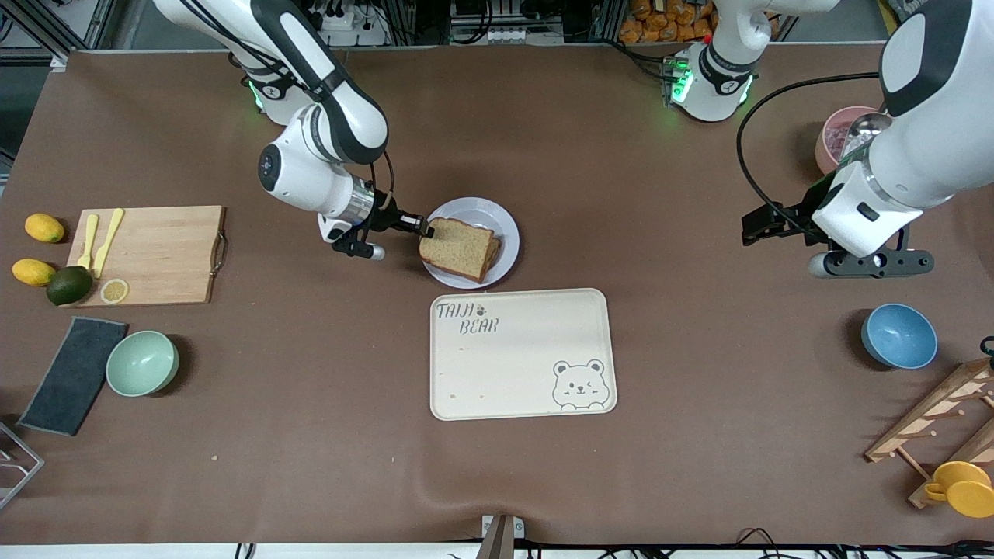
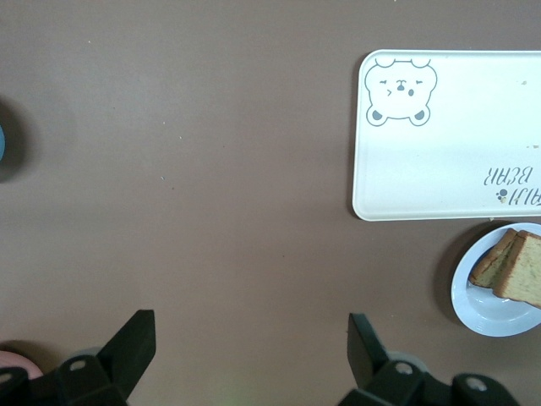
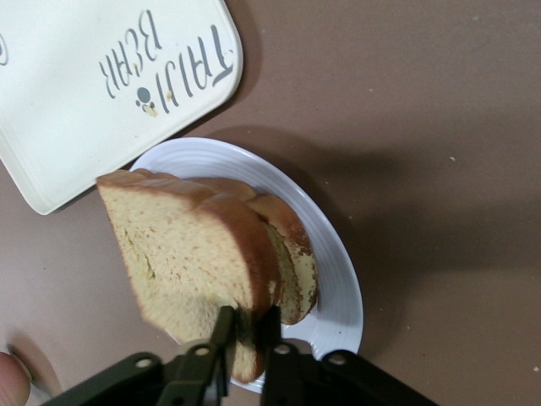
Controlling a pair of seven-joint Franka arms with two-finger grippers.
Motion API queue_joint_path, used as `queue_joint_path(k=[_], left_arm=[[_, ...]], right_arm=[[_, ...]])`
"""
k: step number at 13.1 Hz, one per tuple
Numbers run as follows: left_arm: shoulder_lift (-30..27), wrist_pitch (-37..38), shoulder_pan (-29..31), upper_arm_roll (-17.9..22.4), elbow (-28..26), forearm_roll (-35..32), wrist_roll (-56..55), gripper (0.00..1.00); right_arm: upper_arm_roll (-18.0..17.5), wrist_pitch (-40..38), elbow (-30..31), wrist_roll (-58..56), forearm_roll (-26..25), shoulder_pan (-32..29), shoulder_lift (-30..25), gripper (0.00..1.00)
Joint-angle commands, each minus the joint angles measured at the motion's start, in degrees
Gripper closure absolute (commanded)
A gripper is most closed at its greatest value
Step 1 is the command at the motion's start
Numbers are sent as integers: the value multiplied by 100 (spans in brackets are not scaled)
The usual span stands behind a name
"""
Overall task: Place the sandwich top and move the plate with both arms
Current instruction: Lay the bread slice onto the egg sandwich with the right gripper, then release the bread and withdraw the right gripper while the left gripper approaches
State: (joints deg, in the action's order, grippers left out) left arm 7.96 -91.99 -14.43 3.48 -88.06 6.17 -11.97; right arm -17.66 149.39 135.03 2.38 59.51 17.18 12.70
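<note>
Over the plate [image 1: 506, 225], right gripper [image 1: 425, 227] pinches sandwich top [image 1: 457, 247]; left gripper [image 2: 252, 355] waits, spread.

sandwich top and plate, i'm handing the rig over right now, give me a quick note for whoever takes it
Right tool: shut on the sandwich top, pinching its crust edge over the plate.
Left tool: open, waiting above bare table at the left arm's end, holding nothing.
Plate: on the table just farther from the front camera than the bear tray, with a lower slice already on it.
Done: top slice brought onto the lower slice.
Left: release the slice, then move the plate with both arms.
</note>
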Motion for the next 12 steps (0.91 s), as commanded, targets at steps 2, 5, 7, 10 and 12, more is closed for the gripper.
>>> queue_joint_path(k=[2,5,7,10,12], left_arm=[[21,-21,-7,12,35,78,-68,0],[13,-21,19,3,17,87,-59,0],[13,-21,28,3,17,113,-59,0],[-101,40,80,3,-17,226,-129,0],[-304,67,255,29,-281,411,-323,0]], right_arm=[[-54,29,24,481,104,-30,-5,0],[-19,-6,-12,491,104,-127,-127,0],[-18,-59,-12,412,96,-407,-241,0],[-1,-225,-38,176,-1,-741,-400,0],[8,-322,-56,-175,-219,-1031,-444,0]])
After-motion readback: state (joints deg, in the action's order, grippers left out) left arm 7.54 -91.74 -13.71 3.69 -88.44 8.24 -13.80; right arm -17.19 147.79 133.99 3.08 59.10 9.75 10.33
